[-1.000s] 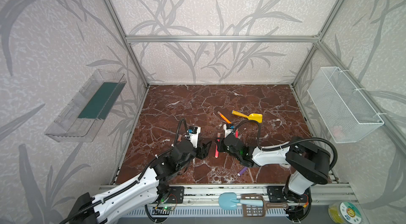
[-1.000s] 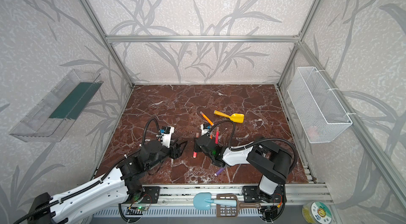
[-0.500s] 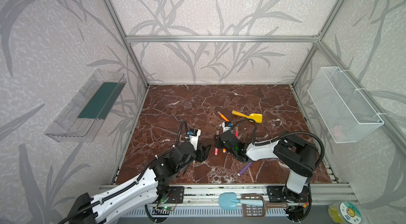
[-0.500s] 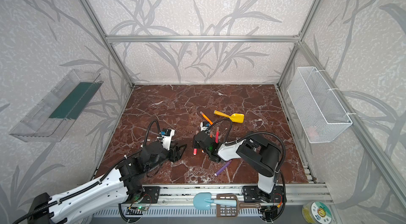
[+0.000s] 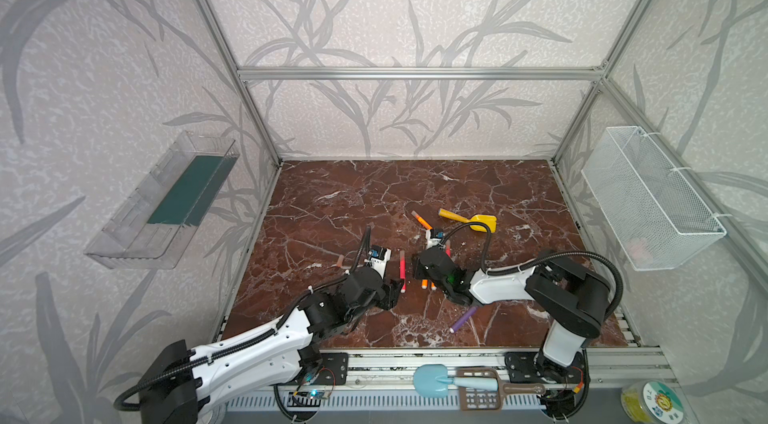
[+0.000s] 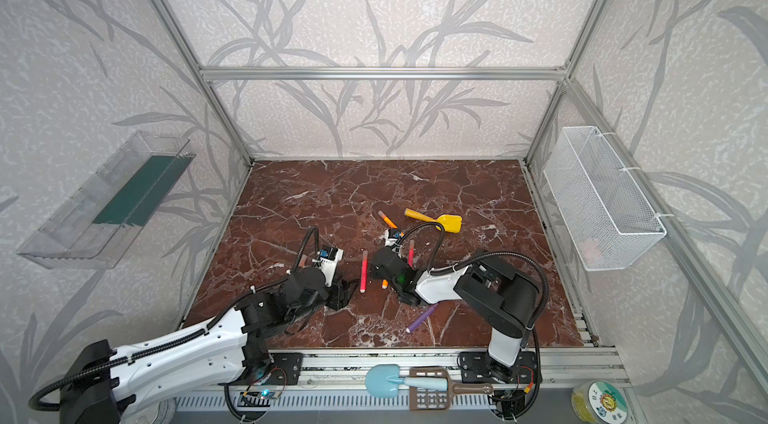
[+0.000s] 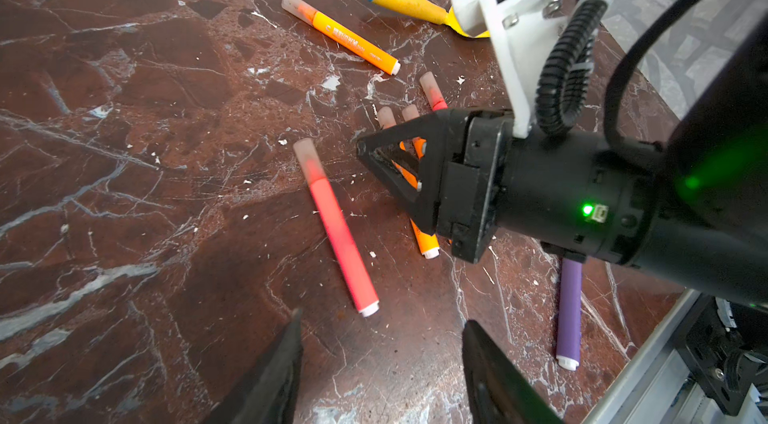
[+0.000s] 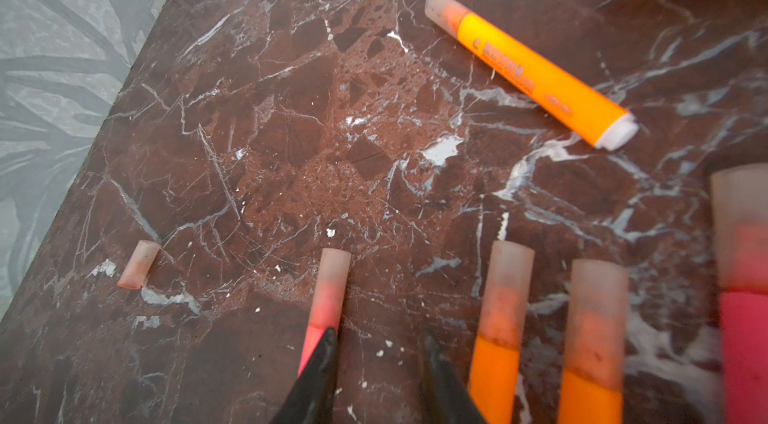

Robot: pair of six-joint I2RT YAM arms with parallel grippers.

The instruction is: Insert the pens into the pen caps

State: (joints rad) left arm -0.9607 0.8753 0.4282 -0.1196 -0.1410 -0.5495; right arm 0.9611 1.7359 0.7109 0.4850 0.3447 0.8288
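Left pincer [image 7: 380,343] open, empty; smooth capped red-pink pen [image 7: 336,226] just ahead of its tips. Right pincer [image 8: 378,359] slightly parted, nothing between, that pen beside one fingertip, round capped orange pens [image 8: 498,318] beside the other. Bare veined marble [image 8: 291,131] ahead; loose frosted cap [image 8: 138,264] toward its edge. Purple pen [image 5: 463,318] behind, possibly uncapped.

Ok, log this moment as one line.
left gripper open, empty | right gripper open, empty, beside capped pink pen | loose cap on table | purple pen on table
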